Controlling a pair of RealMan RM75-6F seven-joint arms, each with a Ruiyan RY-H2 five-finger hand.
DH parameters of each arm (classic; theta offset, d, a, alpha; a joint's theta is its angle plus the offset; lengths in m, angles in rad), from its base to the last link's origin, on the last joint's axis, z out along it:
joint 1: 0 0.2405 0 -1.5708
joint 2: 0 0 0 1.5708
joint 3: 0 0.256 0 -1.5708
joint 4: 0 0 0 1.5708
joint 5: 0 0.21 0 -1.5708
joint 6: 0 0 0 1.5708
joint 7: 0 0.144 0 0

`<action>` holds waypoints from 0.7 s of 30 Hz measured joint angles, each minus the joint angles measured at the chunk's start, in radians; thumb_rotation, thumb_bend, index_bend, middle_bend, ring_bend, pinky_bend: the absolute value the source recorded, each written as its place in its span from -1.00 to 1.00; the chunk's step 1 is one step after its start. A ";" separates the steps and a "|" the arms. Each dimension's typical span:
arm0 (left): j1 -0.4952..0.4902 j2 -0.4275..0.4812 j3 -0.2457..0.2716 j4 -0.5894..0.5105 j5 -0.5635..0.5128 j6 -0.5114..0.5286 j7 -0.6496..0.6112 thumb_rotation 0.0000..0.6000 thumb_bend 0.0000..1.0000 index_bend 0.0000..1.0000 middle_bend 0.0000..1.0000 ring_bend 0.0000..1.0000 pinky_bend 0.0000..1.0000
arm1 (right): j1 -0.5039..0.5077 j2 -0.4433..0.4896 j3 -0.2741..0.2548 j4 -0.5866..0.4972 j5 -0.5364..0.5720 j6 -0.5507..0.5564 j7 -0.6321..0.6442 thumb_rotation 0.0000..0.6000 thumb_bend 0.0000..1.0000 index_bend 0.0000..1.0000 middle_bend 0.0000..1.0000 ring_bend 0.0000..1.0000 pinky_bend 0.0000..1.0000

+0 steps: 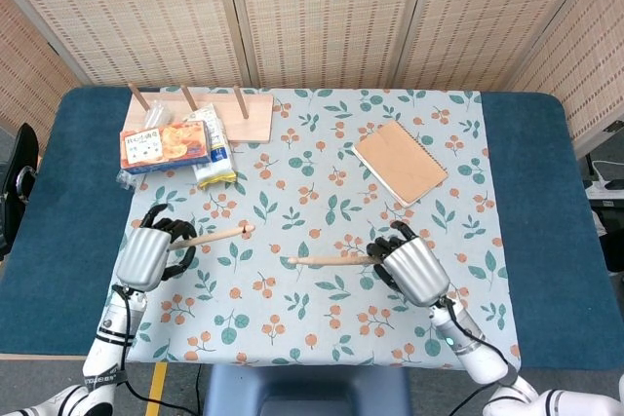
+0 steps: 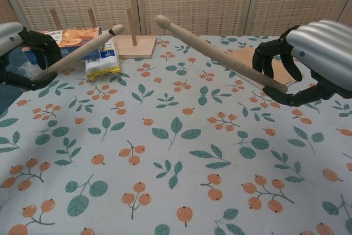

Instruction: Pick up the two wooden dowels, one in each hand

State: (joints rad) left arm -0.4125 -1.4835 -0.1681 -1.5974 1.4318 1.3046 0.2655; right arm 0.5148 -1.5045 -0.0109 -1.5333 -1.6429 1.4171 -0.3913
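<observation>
A: So, starting with the desk (image 1: 541, 202) — what sits on it?

B: 1 leaf-and-berry cloth (image 1: 322, 192) covers most of it. At the far left lies 1 wooden base (image 1: 255, 114) with 3 upright pegs, with 1 orange snack box (image 1: 161, 146) and 1 yellow-edged packet (image 1: 213, 148) in front of it. 1 tan notebook (image 1: 400, 161) lies at the right.

A: And the robot hands?

B: 2 of them. The left robot hand (image 1: 148, 255) has its dark fingers wrapped round the left dowel (image 1: 216, 235); the right robot hand (image 1: 414, 268) is closed the same way on the right dowel (image 1: 327, 260).

A: Where are the dowels, exactly?

B: 2 dowels, 1 per robot hand, both off the cloth. In the chest view the left dowel (image 2: 77, 53) slants up toward the snack box, and the right dowel (image 2: 214, 53) points up and to the left, its rounded tip high above the cloth. The 2 tips stand apart, not touching.

A: Which step is this?

B: I'd judge the pick-up is essentially done: both are lifted clear. What remains calls only for steady grips and bringing the 2 tips together to cross, since the free ends lean toward each other.
</observation>
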 measured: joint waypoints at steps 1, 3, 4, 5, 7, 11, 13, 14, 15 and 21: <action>-0.004 0.001 0.000 -0.014 -0.002 -0.004 0.019 1.00 0.03 0.60 0.47 -0.05 -0.60 | 0.004 0.001 0.004 -0.003 -0.001 -0.007 0.001 1.00 -0.22 1.00 0.85 0.39 -0.37; -0.010 0.002 0.001 -0.042 -0.004 -0.008 0.060 1.00 0.03 0.60 0.48 -0.02 -0.58 | 0.013 0.003 0.017 -0.013 0.004 -0.031 0.002 1.00 -0.19 1.00 0.85 0.39 -0.37; -0.013 0.002 0.003 -0.063 -0.006 -0.009 0.088 1.00 0.03 0.60 0.49 -0.02 -0.57 | 0.018 0.005 0.023 -0.018 0.009 -0.043 0.002 1.00 -0.18 1.00 0.85 0.39 -0.37; -0.015 0.002 0.004 -0.078 -0.006 -0.008 0.108 1.00 0.03 0.60 0.49 -0.02 -0.57 | 0.023 0.007 0.029 -0.024 0.015 -0.056 0.003 1.00 -0.17 1.00 0.85 0.39 -0.37; -0.017 0.000 0.009 -0.106 -0.001 -0.001 0.154 1.00 0.03 0.60 0.49 -0.02 -0.57 | 0.033 0.011 0.040 -0.034 0.029 -0.088 0.002 1.00 -0.16 1.00 0.85 0.39 -0.37; -0.019 -0.007 0.021 -0.149 0.028 0.028 0.210 1.00 0.03 0.60 0.49 -0.01 -0.57 | 0.045 0.014 0.051 -0.041 0.052 -0.137 -0.003 1.00 -0.15 1.00 0.85 0.39 -0.36; -0.019 -0.008 0.027 -0.163 0.037 0.033 0.217 1.00 0.03 0.60 0.49 -0.01 -0.57 | 0.049 0.011 0.054 -0.039 0.059 -0.154 -0.002 1.00 -0.15 1.00 0.85 0.39 -0.36; -0.020 -0.009 0.029 -0.168 0.039 0.033 0.218 1.00 0.03 0.60 0.49 -0.01 -0.57 | 0.050 0.009 0.055 -0.038 0.063 -0.161 -0.001 1.00 -0.15 1.00 0.85 0.39 -0.35; -0.021 -0.009 0.031 -0.170 0.041 0.033 0.219 1.00 0.03 0.60 0.49 -0.01 -0.57 | 0.053 0.005 0.058 -0.034 0.067 -0.169 0.002 1.00 -0.15 1.00 0.85 0.39 -0.35; -0.028 -0.022 0.038 -0.177 0.053 0.030 0.228 1.00 0.03 0.60 0.49 -0.01 -0.57 | 0.060 -0.012 0.073 -0.023 0.071 -0.184 0.012 1.00 -0.15 1.00 0.85 0.39 -0.35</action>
State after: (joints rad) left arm -0.4401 -1.5057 -0.1304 -1.7746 1.4846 1.3349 0.4932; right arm 0.5750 -1.5168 0.0621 -1.5565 -1.5715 1.2332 -0.3798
